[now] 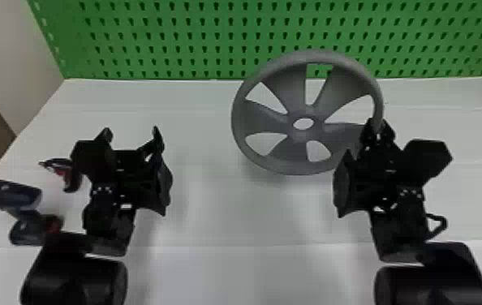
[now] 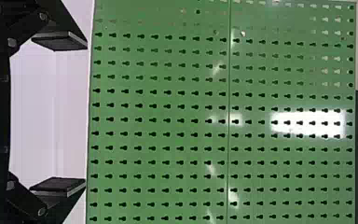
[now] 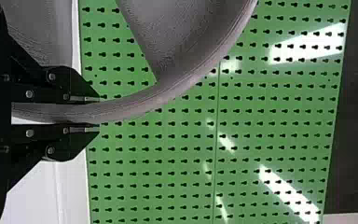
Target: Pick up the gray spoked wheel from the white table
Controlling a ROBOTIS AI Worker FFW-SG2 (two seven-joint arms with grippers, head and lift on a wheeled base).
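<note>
One gray spoked wheel (image 1: 266,117), tilted before the green pegboard (image 1: 195,28), over the white table (image 1: 228,215); rim pinched between the right gripper's (image 1: 377,129) narrowed fingers. One left gripper (image 1: 131,133), empty, fingers spread wide, near a drill (image 1: 13,193).

We are viewing what is probably a workshop or robotics lab. A green perforated tool panel (image 1: 211,40) is standing behind the white table (image 1: 228,211), and a power drill (image 1: 13,194) is resting at the left.
</note>
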